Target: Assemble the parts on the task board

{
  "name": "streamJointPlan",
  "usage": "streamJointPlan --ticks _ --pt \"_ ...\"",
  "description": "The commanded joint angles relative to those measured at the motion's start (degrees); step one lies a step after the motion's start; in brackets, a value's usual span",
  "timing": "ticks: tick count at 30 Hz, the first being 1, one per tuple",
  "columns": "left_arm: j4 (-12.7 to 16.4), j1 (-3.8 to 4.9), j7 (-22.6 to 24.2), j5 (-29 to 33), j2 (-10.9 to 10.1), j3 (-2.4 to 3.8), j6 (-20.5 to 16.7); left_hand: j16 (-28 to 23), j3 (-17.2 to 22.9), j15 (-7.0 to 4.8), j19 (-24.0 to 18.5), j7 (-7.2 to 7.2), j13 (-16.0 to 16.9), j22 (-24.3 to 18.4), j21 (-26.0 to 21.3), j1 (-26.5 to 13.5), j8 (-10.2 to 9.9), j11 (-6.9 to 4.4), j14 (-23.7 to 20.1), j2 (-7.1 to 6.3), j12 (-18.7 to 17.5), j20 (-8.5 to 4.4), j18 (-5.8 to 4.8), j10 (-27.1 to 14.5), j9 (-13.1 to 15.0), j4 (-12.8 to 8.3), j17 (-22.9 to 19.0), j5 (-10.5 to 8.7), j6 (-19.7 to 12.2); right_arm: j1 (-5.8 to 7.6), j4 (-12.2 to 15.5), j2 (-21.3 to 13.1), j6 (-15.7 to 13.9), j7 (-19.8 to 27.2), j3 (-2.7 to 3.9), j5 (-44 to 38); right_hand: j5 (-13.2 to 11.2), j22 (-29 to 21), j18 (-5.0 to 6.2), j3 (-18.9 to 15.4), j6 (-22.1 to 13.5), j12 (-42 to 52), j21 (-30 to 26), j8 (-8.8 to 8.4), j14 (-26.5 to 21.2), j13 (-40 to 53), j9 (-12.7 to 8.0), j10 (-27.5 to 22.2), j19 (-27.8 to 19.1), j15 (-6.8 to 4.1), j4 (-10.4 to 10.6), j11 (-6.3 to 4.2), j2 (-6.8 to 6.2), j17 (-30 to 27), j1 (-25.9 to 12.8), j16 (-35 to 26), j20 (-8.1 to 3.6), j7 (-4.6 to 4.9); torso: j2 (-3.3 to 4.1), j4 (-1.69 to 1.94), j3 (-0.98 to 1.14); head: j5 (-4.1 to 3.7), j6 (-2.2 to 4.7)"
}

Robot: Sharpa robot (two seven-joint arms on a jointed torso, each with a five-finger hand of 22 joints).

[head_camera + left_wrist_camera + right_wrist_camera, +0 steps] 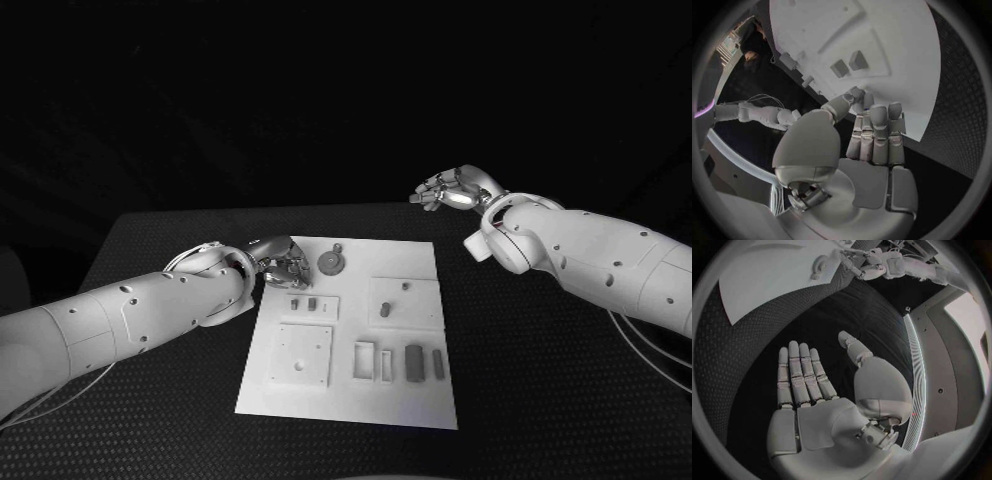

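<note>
On the black table, head view:
Table: dark, with a fine woven-looking texture.
Board: flat white rectangular plate at the table's middle, matte, with raised square blocks and shallow slots.
Round part: small grey disc with a short stem, lying on the board near its far edge.
Small parts: two short grey pegs side by side, just behind a square block.
Slot parts: grey blocks lying beside two empty white trays toward the near right of the board.
Left hand: silver, jointed metal, at the board's far left corner, fingers curled together just beside the round part; whether it touches a part I cannot tell.
Right hand: raised beyond the board's far right corner, well apart from the parts, fingers loosely bent, holding nothing.

Left wrist view:
Left hand: smooth silver palm, fingers bent toward the thumb, fingertips at the board's edge, thumb reaching across them; nothing clearly held.
Board: white, with two small square parts standing on it.

Right wrist view:
Right hand: flat, fingers close together, thumb out to the side, empty, over the textured table.
Board: a white corner, far from this hand.
Left hand: at the board's edge.
</note>
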Motion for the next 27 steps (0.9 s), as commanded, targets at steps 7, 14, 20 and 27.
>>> streamJointPlan --ticks 7,14,20,27 --pt "-0.5 -0.04 0.1 -0.3 1.0 0.01 0.9 0.4 0.4 -0.29 0.3 0.05 0.0 1.0 0.2 0.0 0.1 -0.06 0.3 0.76 -0.3 -3.89 0.4 0.4 0.1 -0.1 -0.1 0.19 0.2 -0.01 0.1 0.1 0.7 0.5 0.03 0.0 0.3 0.1 0.85 0.3 -0.1 0.3 -0.3 0.27 -0.6 -0.1 -0.1 0.3 0.0 0.0 0.1 0.08 -0.02 -0.1 -0.6 0.2 0.51 0.88 0.01 -0.06 0.0 0.1 -0.06" --pt "-0.9 -0.63 0.2 -0.2 1.5 0.01 0.7 0.4 0.4 -0.28 0.3 0.07 0.0 1.0 0.2 0.0 0.0 -0.05 0.3 0.81 -0.3 -3.89 0.4 0.4 0.1 -0.1 -0.1 0.18 0.2 -0.01 0.1 0.1 0.7 0.4 0.03 0.0 0.3 0.1 0.86 0.3 -0.1 0.3 -0.4 0.28 -0.6 -0.1 -0.1 0.3 0.0 0.0 0.1 0.08 0.0 -0.1 -0.6 0.2 0.51 0.88 0.04 -0.07 0.02 -0.01 -0.16" --pt "-0.8 -0.68 0.0 -0.4 1.6 0.01 1.6 0.4 0.5 -0.27 0.3 0.08 0.0 1.0 0.2 0.0 0.0 -0.05 0.3 0.83 -0.4 -3.9 0.4 0.4 0.0 -0.1 -0.1 0.18 0.1 -0.01 0.1 0.1 0.7 0.4 0.03 0.0 0.3 0.1 0.87 0.3 -0.1 0.4 -0.4 0.28 -0.6 -0.2 -0.1 0.4 0.0 -0.01 0.1 0.08 0.01 -0.1 -0.6 0.2 0.52 0.88 0.01 -0.01 0.02 -0.15 -0.21" --pt "-0.7 -0.68 -2.5 -4.1 1.5 -0.04 4.1 0.5 0.5 -0.28 0.3 0.07 0.0 1.0 0.3 0.1 0.0 -0.05 0.3 0.84 -0.4 -3.92 0.41 0.4 0.0 -0.3 -0.1 0.23 0.1 -0.01 0.1 -0.1 0.7 0.4 0.03 0.0 0.3 0.1 0.88 0.3 -0.1 0.4 -0.4 0.29 -0.6 -0.2 -0.1 0.4 0.0 -0.01 0.1 0.08 0.01 -0.1 -0.6 0.3 0.53 0.88 -0.01 -0.04 0.02 -0.23 -0.26"
